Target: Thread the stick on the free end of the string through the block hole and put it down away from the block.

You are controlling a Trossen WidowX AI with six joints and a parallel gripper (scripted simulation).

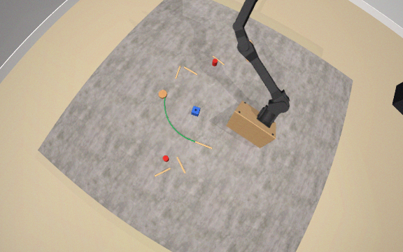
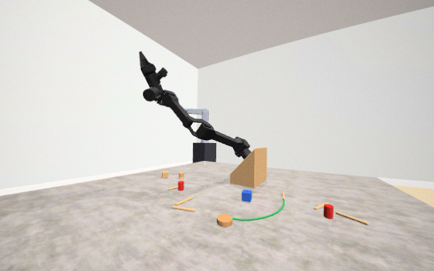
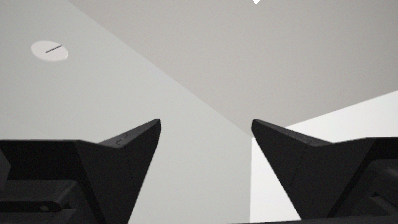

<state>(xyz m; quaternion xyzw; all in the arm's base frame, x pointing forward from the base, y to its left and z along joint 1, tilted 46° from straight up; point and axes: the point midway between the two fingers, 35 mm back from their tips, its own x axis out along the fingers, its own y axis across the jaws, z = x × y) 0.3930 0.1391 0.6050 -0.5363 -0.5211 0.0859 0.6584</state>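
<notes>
The stick on the string (image 1: 203, 145) (image 2: 283, 195) lies on the table. The green string (image 1: 171, 124) (image 2: 262, 217) curves from it to the round wooden button (image 1: 162, 94) (image 2: 224, 220). A small blue block (image 1: 196, 113) (image 2: 246, 196), with a dark hole-like spot on top, stands inside the curve; the string passes around it. Two small wooden cubes stand far back, close together at left (image 2: 165, 175); whether they have holes I cannot tell. My gripper (image 2: 140, 53) (image 3: 207, 123) is open and empty, high above the table and far from the stick, pointing up at wall and ceiling.
The wooden wedge (image 1: 248, 129) (image 2: 260, 169) carries the arm. Loose sticks (image 1: 190, 71) (image 1: 180, 164) (image 2: 352, 218) lie in groups on both sides of the string. One red cylinder (image 1: 215, 62) (image 2: 181, 186) and another red cylinder (image 1: 166, 158) (image 2: 328, 211) stand near them.
</notes>
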